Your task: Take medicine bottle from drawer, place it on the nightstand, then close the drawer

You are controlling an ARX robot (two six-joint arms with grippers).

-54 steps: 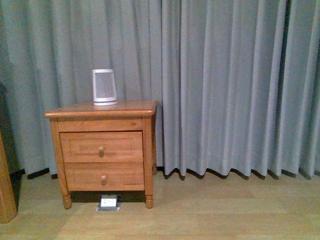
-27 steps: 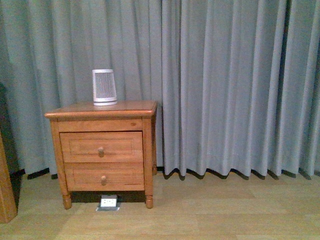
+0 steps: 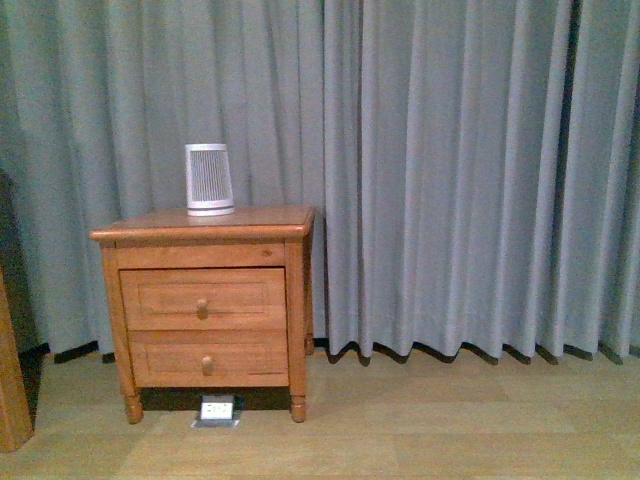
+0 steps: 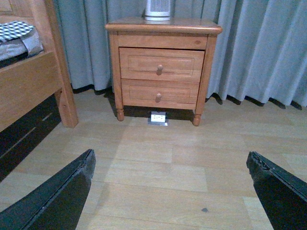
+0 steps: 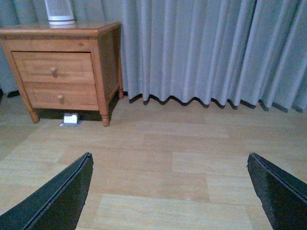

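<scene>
Grey pleated curtain fills the back wall, hem at the pale wood floor. Wooden bed frame in the left wrist view, near the nightstand's side, checked bedding on it. Nightstand honey-brown, backed against the curtain, bare floor before it, nothing in the way. Drawer on top, shut flush; lower drawer likewise. White slatted device upright at the back of the top. Left hand and right hand both low over the floor, well short of the nightstand, dark fingers spread wide, holding nothing. Small floor socket under the nightstand. Round knob mid-drawer. Bottle out of sight; the closed fronts hide any contents.
</scene>
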